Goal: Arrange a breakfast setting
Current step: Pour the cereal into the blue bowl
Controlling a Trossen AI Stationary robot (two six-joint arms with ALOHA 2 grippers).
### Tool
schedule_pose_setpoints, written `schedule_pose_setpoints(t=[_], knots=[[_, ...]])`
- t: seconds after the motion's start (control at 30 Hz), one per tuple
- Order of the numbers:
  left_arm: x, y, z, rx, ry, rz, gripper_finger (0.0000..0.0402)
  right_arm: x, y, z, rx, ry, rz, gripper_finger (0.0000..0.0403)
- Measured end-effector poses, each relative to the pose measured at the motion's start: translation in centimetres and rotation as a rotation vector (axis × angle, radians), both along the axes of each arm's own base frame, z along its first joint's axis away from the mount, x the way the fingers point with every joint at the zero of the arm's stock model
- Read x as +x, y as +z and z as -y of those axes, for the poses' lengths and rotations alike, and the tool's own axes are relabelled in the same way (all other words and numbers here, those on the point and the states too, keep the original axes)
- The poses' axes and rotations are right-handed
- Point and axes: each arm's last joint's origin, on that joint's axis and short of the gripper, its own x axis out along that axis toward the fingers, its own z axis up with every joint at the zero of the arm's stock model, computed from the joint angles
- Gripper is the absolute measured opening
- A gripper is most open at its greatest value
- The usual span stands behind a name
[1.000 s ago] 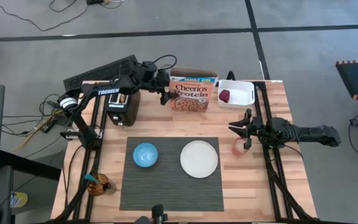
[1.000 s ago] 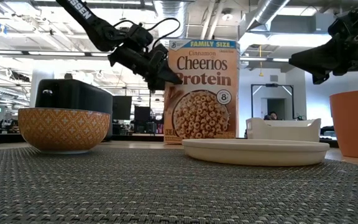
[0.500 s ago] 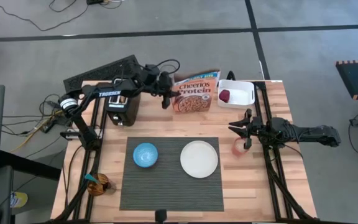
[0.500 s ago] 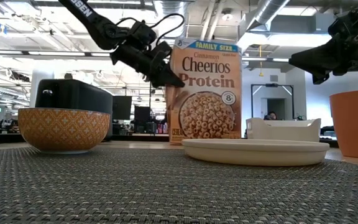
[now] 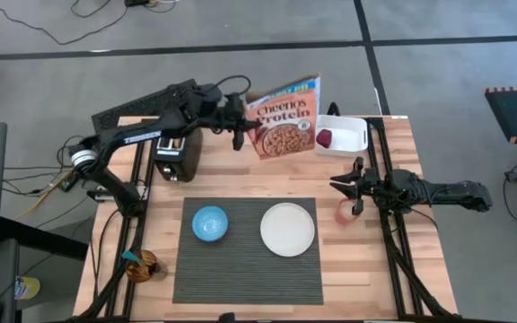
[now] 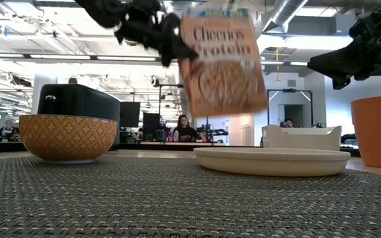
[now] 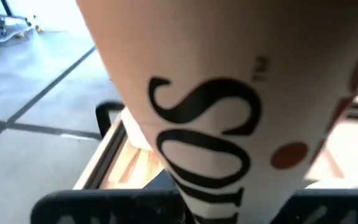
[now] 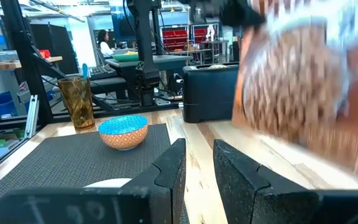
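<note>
Your left gripper [image 5: 238, 126] pinches the orange cardboard cereal box [image 5: 285, 117], tilted in the air beside the black toaster [image 5: 176, 154]. The blue bowl [image 5: 209, 222] and white round plate [image 5: 287, 228] sit on the dark ribbed placemat [image 5: 245, 269]. Your right gripper [image 5: 346, 186], fingers slightly apart, waits above the orange cup [image 5: 344, 213].

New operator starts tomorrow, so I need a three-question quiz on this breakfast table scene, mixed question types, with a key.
1. True or false: the cereal box stands flat on the table.
2. Which sits on the placemat? A) blue bowl and white plate B) black toaster C) white container
3. Fill in: the dark-red fruit lies in the white ____.

Key
1. False: the left gripper holds it tilted in the air.
2. A
3. container

The right gripper waits by the orange cup.
</note>
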Motion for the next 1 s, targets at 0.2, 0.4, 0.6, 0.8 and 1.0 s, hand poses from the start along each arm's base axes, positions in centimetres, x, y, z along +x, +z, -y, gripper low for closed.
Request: schedule_pose_setpoints(t=[0.2, 0.4, 0.6, 0.8, 1.0], knots=[[-1.6, 5.8, 2.2, 0.027, 0.01, 0.072, 0.0, -0.2, 1.4, 0.1, 0.176, -0.017, 0.183, 0.0111], [-2.9, 9.7, 4.1, 0.033, 0.009, 0.152, 0.0, -1.5, 4.4, 0.7, 0.491, -0.089, 0.626, 0.0111], [-2.7, 11.4, 5.7, 0.008, -0.011, 0.208, 0.0, -2.5, 5.5, 1.3, 0.471, -0.191, 0.791, 0.0111], [-1.8, 12.3, 8.0, -0.008, -0.011, 0.252, 0.0, -2.3, 6.2, 1.4, 0.531, -0.136, 0.78, 0.0115], [-1.3, 13.2, 10.1, -0.005, 0.055, 0.278, 0.0, -0.9, 7.7, 1.1, 0.482, -0.028, 0.641, 0.0186]])
